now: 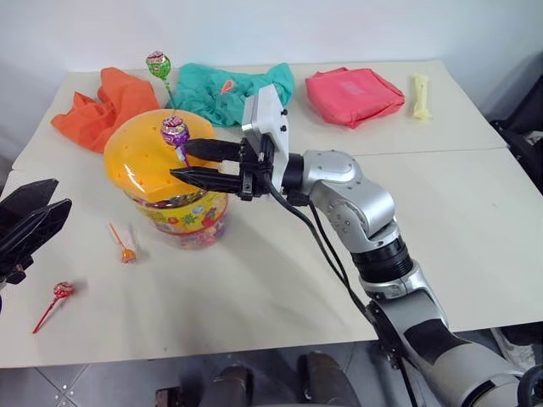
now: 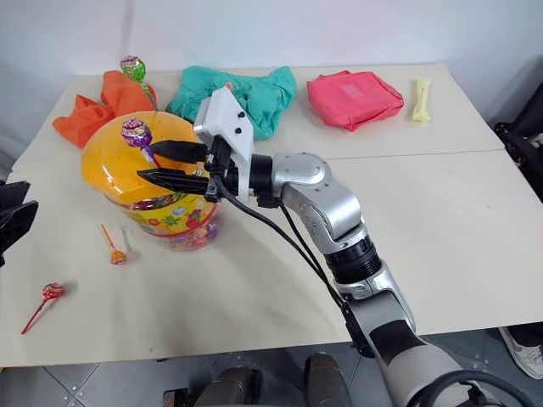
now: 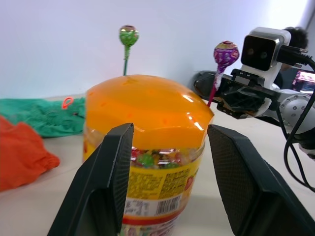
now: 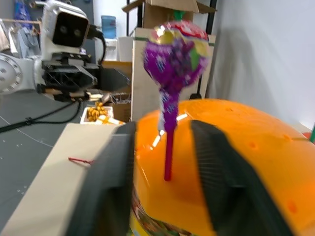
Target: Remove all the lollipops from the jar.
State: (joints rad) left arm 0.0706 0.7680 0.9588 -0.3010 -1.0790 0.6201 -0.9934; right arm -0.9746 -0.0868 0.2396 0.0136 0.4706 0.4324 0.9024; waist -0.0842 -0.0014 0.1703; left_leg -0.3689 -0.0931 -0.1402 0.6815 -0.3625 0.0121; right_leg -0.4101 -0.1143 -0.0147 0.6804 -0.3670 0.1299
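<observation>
The jar (image 1: 182, 216), a clear tub with a domed orange lid (image 1: 140, 161), stands at the table's left. A purple lollipop (image 1: 175, 131) and a green lollipop (image 1: 158, 64) stand upright with their sticks in the lid's holes. My right gripper (image 1: 181, 160) reaches in level over the lid, open, one finger on each side of the purple lollipop's stick (image 4: 169, 157), with a gap showing on both sides. An orange lollipop (image 1: 124, 247) and a red lollipop (image 1: 61, 292) lie on the table in front of the jar. My left gripper (image 3: 171, 129) is open and empty, left of the jar.
An orange cloth (image 1: 106, 102), a teal cloth (image 1: 233, 89), a pink pouch (image 1: 352, 95) and a pale yellow stick-shaped thing (image 1: 421, 95) lie along the back of the white table (image 1: 458, 220). The table's front edge runs close below the lying lollipops.
</observation>
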